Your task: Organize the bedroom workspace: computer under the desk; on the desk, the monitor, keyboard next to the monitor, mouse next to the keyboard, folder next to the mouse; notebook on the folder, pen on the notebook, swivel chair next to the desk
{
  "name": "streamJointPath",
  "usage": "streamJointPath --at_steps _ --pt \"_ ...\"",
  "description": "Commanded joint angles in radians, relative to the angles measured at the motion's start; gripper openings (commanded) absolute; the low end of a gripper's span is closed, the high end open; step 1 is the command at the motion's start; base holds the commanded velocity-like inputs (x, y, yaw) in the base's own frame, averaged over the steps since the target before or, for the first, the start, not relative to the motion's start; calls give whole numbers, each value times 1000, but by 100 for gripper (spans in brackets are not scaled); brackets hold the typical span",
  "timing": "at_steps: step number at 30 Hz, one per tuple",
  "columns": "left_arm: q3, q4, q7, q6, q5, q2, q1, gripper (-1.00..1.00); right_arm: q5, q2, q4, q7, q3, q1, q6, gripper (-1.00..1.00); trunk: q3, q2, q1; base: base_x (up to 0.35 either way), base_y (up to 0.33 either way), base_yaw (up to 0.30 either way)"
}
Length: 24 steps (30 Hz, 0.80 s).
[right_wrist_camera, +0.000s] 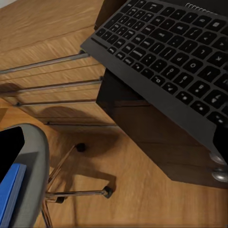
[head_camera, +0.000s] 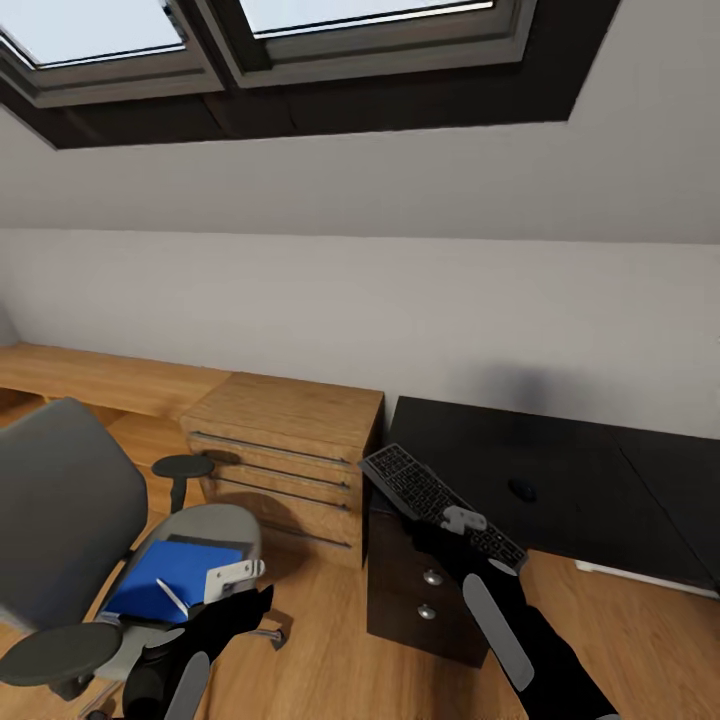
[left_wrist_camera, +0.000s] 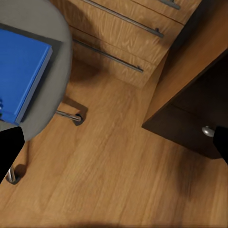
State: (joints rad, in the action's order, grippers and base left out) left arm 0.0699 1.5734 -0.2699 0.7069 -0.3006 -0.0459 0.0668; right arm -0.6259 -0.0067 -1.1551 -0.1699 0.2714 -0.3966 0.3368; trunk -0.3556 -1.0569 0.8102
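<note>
Wide open, my right gripper (head_camera: 462,520) holds nothing; the keyboard lies at the near left corner of the desk (head_camera: 560,480), jutting over the edge, its far end toward 11 o'clock. In the right wrist view the keyboard (right_wrist_camera: 171,52) slants across above the dark drawers (right_wrist_camera: 156,142), whose silver knobs (right_wrist_camera: 219,175) show just under its lower edge. My left gripper (head_camera: 235,578) hangs over the seat of the swivel chair (head_camera: 70,510) at about 7 o'clock in the head view; I cannot tell how its jaws stand, since the left wrist view shows only two dark finger edges at the sides, wide apart, possibly with nothing between them. The blue folder (head_camera: 168,578) lies flat on the chair seat, just beside that gripper, with a thin white pen (head_camera: 172,596) lying on its near edge. In the left wrist view the folder (left_wrist_camera: 21,71) sits on the grey seat (left_wrist_camera: 59,61). The mouse (head_camera: 521,489) rests on the black desk top at about 3 o'clock from the keyboard, apart from it. A light wooden chest (head_camera: 290,450) with metal bar handles stands between chair and desk on the plank floor (head_camera: 320,640).
</note>
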Motion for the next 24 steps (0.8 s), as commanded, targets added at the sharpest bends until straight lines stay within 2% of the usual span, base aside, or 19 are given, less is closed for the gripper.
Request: streamJointPath --at_steps 1,2,6,7,11,12,17,24 --pt "1 2 -9 3 -11 0 1 100 -10 -1 -1 -9 2 -1 3 100 -1 -1 0 -20 1 0" --pt "0 5 -9 3 -11 0 1 100 -11 -1 1 -9 0 -1 3 100 -1 -1 0 -13 1 0" --pt "-1 9 -10 3 -12 -2 1 100 -166 -51 24 -2 -29 0 4 100 -14 -29 15 -6 0 0" --pt "0 10 -10 3 -12 -3 1 100 -231 -73 31 5 -35 0 4 100 -17 -36 19 -3 0 0" --pt "0 9 -11 3 -12 -5 1 100 -341 -113 42 27 -42 1 4 100 -29 -64 35 -2 0 0" --pt "0 9 -12 3 -11 -6 1 100 -385 -131 52 42 -44 0 4 100 -33 -71 38 0 0 0" --pt "0 7 -12 3 -11 -7 1 100 -474 -179 83 100 -47 1 4 100 -48 -106 58 0 0 0" --pt "0 6 -12 3 -11 -8 1 100 -535 -206 123 167 -49 1 3 100 -70 -155 84 0 0 0"
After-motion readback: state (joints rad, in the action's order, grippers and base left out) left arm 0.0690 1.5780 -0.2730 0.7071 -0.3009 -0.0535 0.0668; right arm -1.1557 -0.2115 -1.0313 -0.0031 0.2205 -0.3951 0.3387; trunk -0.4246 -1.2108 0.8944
